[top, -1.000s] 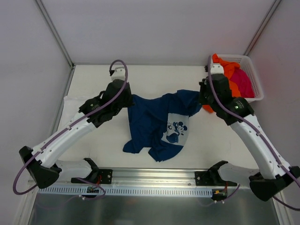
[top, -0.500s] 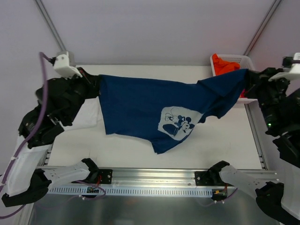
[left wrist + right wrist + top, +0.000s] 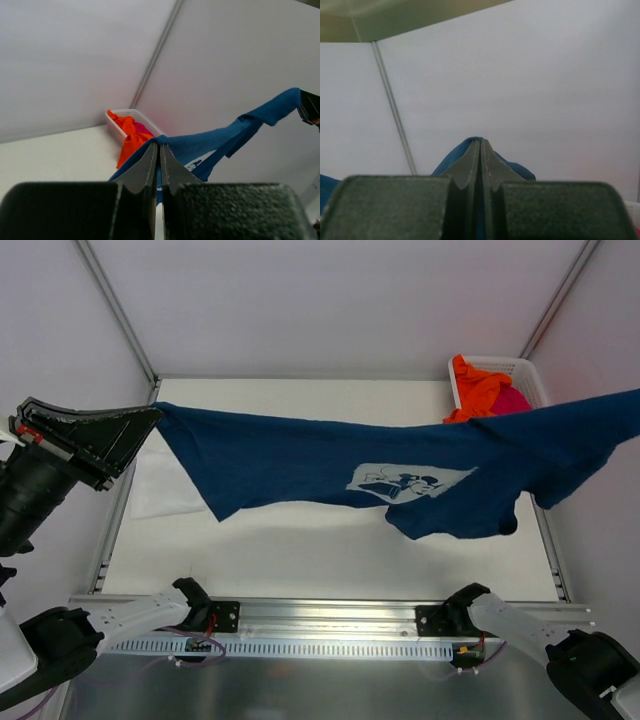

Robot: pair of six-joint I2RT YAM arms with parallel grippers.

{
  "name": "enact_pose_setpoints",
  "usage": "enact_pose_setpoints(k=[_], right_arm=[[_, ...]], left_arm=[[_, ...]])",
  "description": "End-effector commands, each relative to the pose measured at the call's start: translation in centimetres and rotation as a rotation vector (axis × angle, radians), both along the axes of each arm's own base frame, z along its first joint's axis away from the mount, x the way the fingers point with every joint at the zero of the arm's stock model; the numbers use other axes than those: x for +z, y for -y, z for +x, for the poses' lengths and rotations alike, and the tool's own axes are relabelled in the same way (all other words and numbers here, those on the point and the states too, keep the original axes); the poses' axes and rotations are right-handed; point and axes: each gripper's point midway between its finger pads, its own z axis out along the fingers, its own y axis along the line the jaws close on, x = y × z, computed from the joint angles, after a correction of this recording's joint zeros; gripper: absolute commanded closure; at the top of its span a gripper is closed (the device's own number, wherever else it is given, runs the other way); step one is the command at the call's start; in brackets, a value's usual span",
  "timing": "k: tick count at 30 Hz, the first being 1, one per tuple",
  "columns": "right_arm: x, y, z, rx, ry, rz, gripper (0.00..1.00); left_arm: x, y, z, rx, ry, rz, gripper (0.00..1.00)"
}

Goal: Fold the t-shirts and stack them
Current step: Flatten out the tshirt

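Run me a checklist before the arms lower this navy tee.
1. Left claw shut on navy t-shirt: ok.
2. Right claw shut on it: ok.
3. Shirt stretched off the table: ok, though its right part sags.
4. Chest print facing up: ok.
5. Clear of white t-shirt on the table's left: cannot tell.
6. Clear of basket with orange t-shirt: cannot tell.

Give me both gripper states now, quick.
Left gripper: shut on the navy t-shirt.
Right gripper: shut on the navy t-shirt too.
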Motion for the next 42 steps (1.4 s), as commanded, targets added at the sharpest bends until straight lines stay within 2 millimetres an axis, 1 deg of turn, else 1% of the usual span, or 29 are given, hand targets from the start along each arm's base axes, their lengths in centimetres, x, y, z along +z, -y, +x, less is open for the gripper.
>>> enact_pose_setpoints(k=[1, 5, 7, 9, 12, 17, 18, 20, 21, 22, 24, 25, 26, 27, 28, 29, 30, 31, 32, 33, 34, 35, 36, 37, 38, 39, 40, 41, 42], right_arm=[[2.5, -0.1, -4.5, 0.135, 0.153, 0.05, 1.0], [3.5, 0.7, -7.0, 0.167, 0.221, 0.085, 0.99], [3.6, 0.8, -7.2, 0.172, 0.229, 0.087, 1.0], [3.4, 0.2, -6.4, 0.184, 0.212, 0.077, 0.99], [2.6, -0.9, -3.1, 0.147, 0.149, 0.036, 0.99], [1.7, -2.5, 3.6, 0.012, 0.047, -0.058, 0.99], [1.2, -3.8, 5.9, -0.005, 0.011, -0.086, 0.99], [0.9, -4.5, 8.0, -0.038, -0.017, -0.12, 0.99], [0.2, -5.9, 10.4, -0.048, -0.055, -0.15, 0.99], [-0.3, -6.2, 11.6, -0.068, -0.075, -0.161, 1.0], [-1.4, -7.4, 14.2, -0.089, -0.112, -0.197, 1.0], [-2.6, -8.0, 16.4, -0.108, -0.147, -0.216, 1.0], [-3.1, -8.1, 17.8, -0.117, -0.159, -0.21, 1.0], [-5.3, -9.6, 20.0, -0.06, -0.218, -0.2, 1.0], [-6.1, -8.5, 22.6, -0.096, -0.234, -0.171, 1.0], [-7.6, -8.3, 24.5, -0.095, -0.269, -0.153, 1.0], [-10.6, -8.6, 27.1, -0.089, -0.337, -0.154, 1.0], [-11.9, -7.8, 28.9, -0.098, -0.372, -0.13, 0.99], [-14.4, -8.0, 32.1, -0.105, -0.424, -0.133, 0.99], [-16.3, -8.2, 34.0, -0.1, -0.463, -0.137, 0.99], [-17.8, -7.6, 35.9, -0.12, -0.498, -0.131, 1.0], [-21.5, -7.8, 39.3, -0.129, -0.576, -0.144, 0.99], [-23.1, -7.6, 41.0, -0.141, -0.609, -0.146, 1.0], [-23.2, -7.1, 42.4, -0.167, -0.61, -0.137, 0.99], [-27.3, -7.3, 45.7, -0.168, -0.687, -0.142, 0.99], [-28.6, -7.5, 47.2, -0.166, -0.708, -0.137, 0.99], [-29.8, -7.3, 48.7, -0.172, -0.725, -0.131, 0.99], [-28.2, -7.8, 50.0, -0.159, -0.681, -0.11, 0.98], [-32.7, -8.6, 52.9, -0.132, -0.75, -0.123, 0.68]], left_arm=[[1.0, 1.1, -3.6, -0.181, 0.04, -0.022, 1.0], [1.5, 1.2, -4.8, -0.234, 0.057, -0.032, 1.0], [1.7, 1.6, -4.6, -0.241, 0.059, -0.027, 1.0], [1.9, 1.8, -4.0, -0.223, 0.065, -0.015, 1.0], [2.1, 1.7, -0.8, -0.092, 0.061, 0.015, 1.0], [2.1, 1.7, 5.5, 0.156, 0.04, 0.102, 1.0], [1.9, 1.1, 7.0, 0.235, 0.025, 0.119, 1.0], [1.3, 1.5, 9.5, 0.317, -0.005, 0.159, 1.0], [0.9, 1.5, 10.6, 0.359, -0.02, 0.18, 1.0], [-0.4, 2.3, 12.6, 0.392, -0.057, 0.217, 1.0], [-2.5, 1.2, 15.8, 0.46, -0.14, 0.21, 1.0], [-5.5, 2.3, 18.0, 0.412, -0.212, 0.248, 1.0], [-7.2, -0.2, 20.5, 0.5, -0.277, 0.241, 1.0], [-11.3, -0.3, 23.5, 0.516, -0.396, 0.253, 1.0], [-13.3, -1.1, 25.2, 0.549, -0.447, 0.261, 1.0], [-14.6, -1.7, 27.1, 0.579, -0.466, 0.256, 1.0], [-16.2, -2.0, 28.5, 0.579, -0.504, 0.25, 1.0], [-19.8, -3.0, 31.1, 0.603, -0.589, 0.271, 1.0], [-21.3, -3.5, 32.4, 0.619, -0.623, 0.274, 1.0], [-24.4, -3.7, 34.9, 0.637, -0.683, 0.291, 1.0], [-26.0, -4.6, 36.2, 0.659, -0.72, 0.291, 1.0], [-27.6, -5.1, 37.5, 0.679, -0.749, 0.297, 1.0], [-28.9, -5.3, 38.9, 0.683, -0.766, 0.294, 1.0], [-32.0, -5.8, 41.3, 0.694, -0.816, 0.308, 1.0], [-33.2, -6.3, 42.6, 0.717, -0.825, 0.311, 1.0], [-35.5, -6.5, 44.8, 0.729, -0.85, 0.32, 1.0], [-36.6, -6.9, 46.0, 0.747, -0.86, 0.326, 1.0], [-37.2, -7.4, 46.9, 0.773, -0.852, 0.341, 0.97], [-38.0, -8.1, 48.7, 0.822, -0.841, 0.356, 0.91]])
